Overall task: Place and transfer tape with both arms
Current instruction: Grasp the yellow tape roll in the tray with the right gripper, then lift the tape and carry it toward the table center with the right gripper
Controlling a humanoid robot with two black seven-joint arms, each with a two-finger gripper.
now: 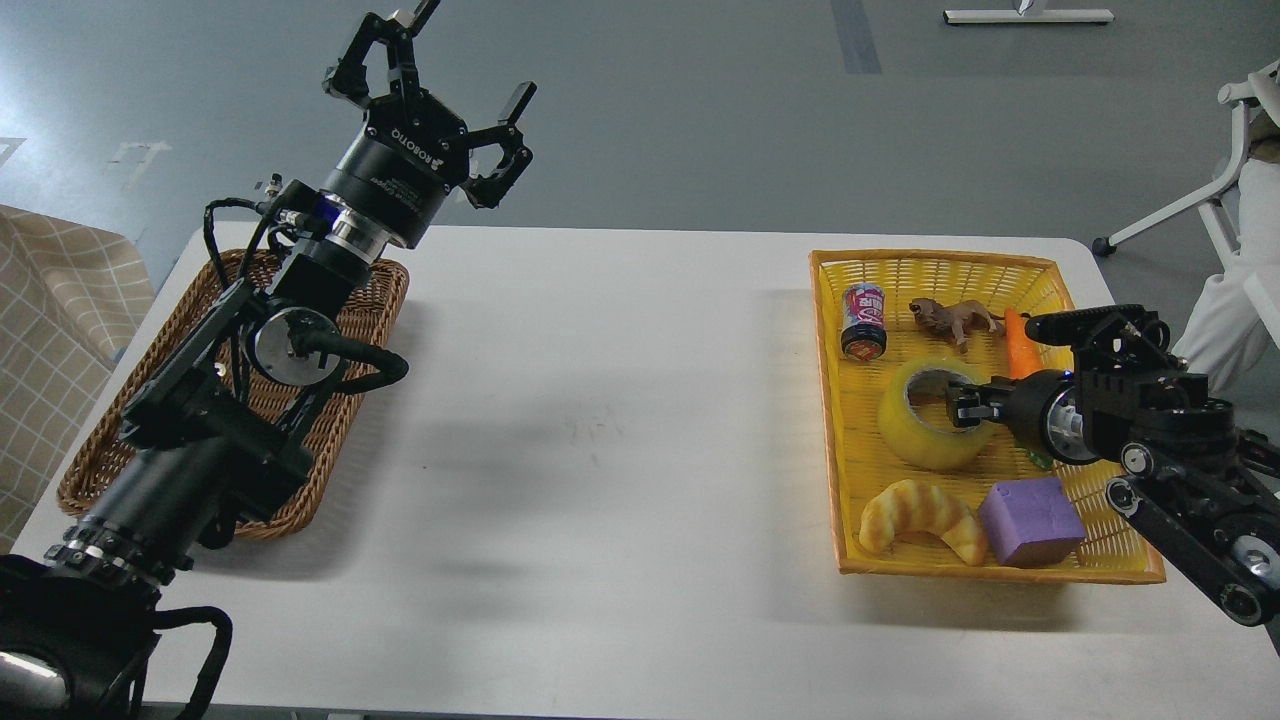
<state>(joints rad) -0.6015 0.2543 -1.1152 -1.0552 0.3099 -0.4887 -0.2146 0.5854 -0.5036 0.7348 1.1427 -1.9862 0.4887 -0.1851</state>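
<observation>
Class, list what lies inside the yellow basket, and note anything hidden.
Inside the yellow basket: tape, can, toy lion, carrot, croissant, purple block. The right gripper reaches into the tape's core, covering part of it; something green under the arm is mostly hidden.

a white table (pixel 620 450) carries a brown wicker basket (pixel 375 300) at its left end and a yellow plastic basket (pixel 850 500) at its right end. the yellow basket contains a small can (pixel 864 320), a toy lion (pixel 955 318), a carrot (pixel 1020 345), a croissant (pixel 925 515) and a purple block (pixel 1030 520). the croissant and purple block lie side by side at the near edge.
</observation>
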